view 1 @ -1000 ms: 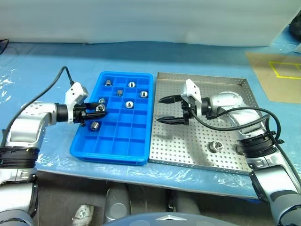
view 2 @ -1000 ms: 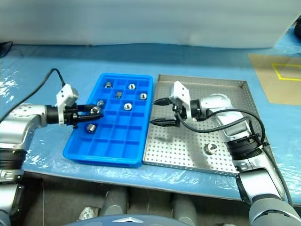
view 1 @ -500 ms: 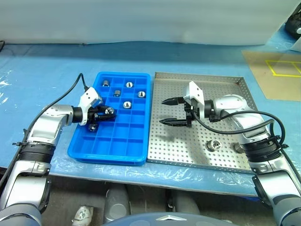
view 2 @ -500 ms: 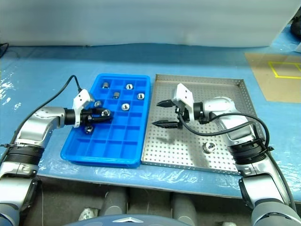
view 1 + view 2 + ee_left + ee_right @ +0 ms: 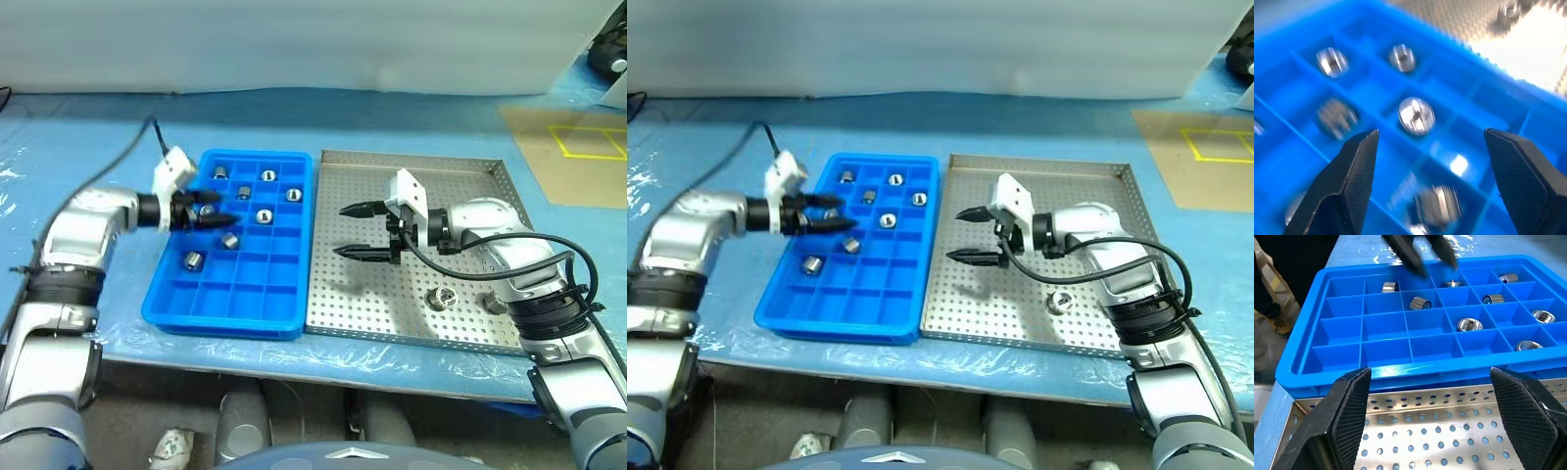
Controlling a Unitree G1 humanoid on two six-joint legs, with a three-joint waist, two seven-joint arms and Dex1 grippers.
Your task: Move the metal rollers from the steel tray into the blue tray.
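As both hands point(image 5: 211, 208) point(image 5: 355, 230) gape, neither holds anything

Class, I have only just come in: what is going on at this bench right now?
A two-armed robot is sorting metal rollers from a steel tray into a blue tray. The left tool hangs open over the blue tray, where eight rollers lie in separate compartments. The right tool is open above the steel tray, holding nothing. Two more rollers lie on the steel tray, yet to be picked up.
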